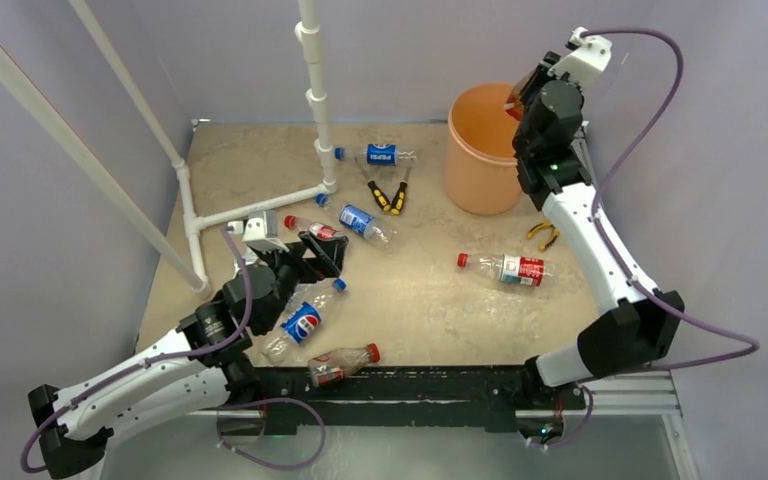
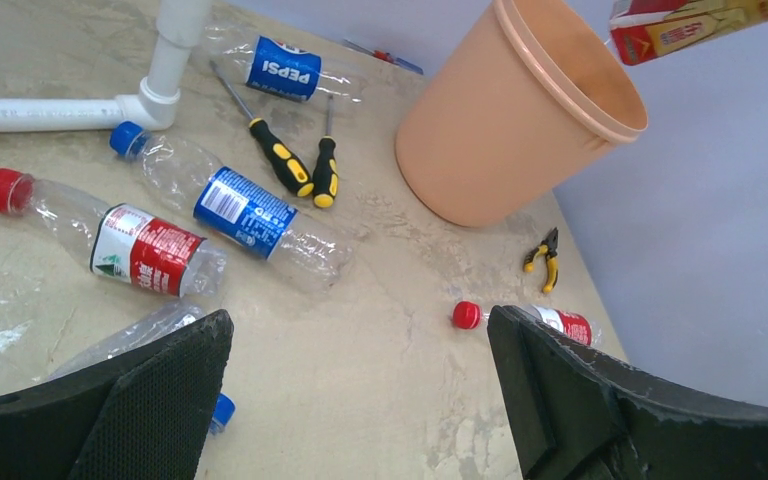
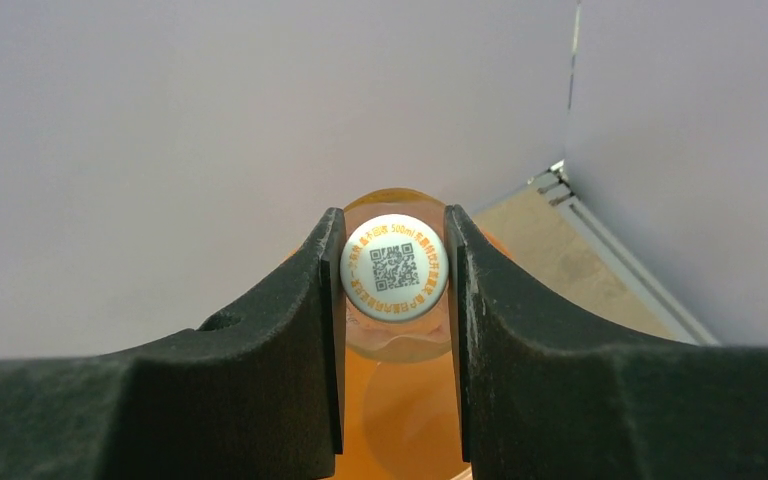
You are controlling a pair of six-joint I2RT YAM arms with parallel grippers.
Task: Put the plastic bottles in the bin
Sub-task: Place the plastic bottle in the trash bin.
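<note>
Near the front edge of the tabletop [image 1: 420, 300], a blue-label bottle [image 1: 302, 322] lies partly hidden under the left gripper [image 1: 318, 252], whose fingers stand wide apart. At the far right corner, the right gripper [image 3: 395, 268] clamps a white-capped bottle [image 2: 695, 25] over the bin [image 1: 475, 180]; the bottle's body is mostly hidden.

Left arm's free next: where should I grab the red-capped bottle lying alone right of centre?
Probably across the labelled middle of the red-capped bottle, descending from straight above with the left gripper straddling its width. It lies flat on its side, cap toward the left, with bare table along both long sides.
</note>
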